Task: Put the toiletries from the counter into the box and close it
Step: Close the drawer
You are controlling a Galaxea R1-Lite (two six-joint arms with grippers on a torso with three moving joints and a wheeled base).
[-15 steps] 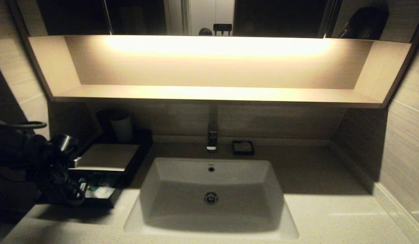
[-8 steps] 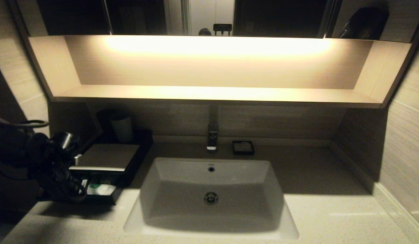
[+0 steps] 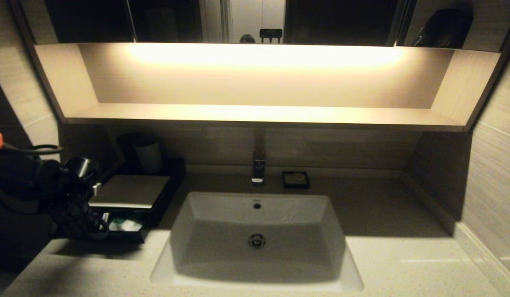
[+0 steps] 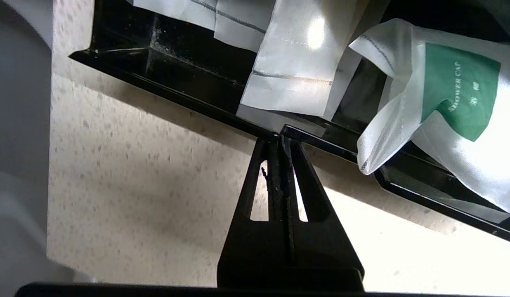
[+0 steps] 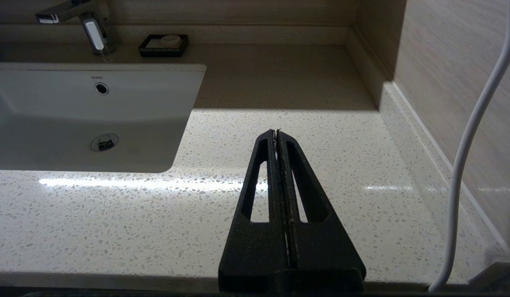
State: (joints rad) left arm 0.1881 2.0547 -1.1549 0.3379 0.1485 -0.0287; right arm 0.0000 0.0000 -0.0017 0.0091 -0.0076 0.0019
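Packing done, drawer closing outstanding.
I find the toiletries [image 4: 304, 62] inside the box [image 3: 129, 194]; left gripper [image 4: 278, 138], jaws pressed together, touches its open drawer front [image 4: 189, 103]; right gripper [image 5: 276, 133] likewise pressed together, idle.

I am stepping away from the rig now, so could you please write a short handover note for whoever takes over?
Left gripper: fingers shut, empty, tips against the front edge of the box's drawer.
Right gripper: fingers shut, empty, parked over the counter right of the sink.
Toiletries: packets lie in the drawer; one sticks out over its front edge.
Done: no packets visible on the counter in these views.
Left: tuck in the overhanging packet, push the drawer fully shut.
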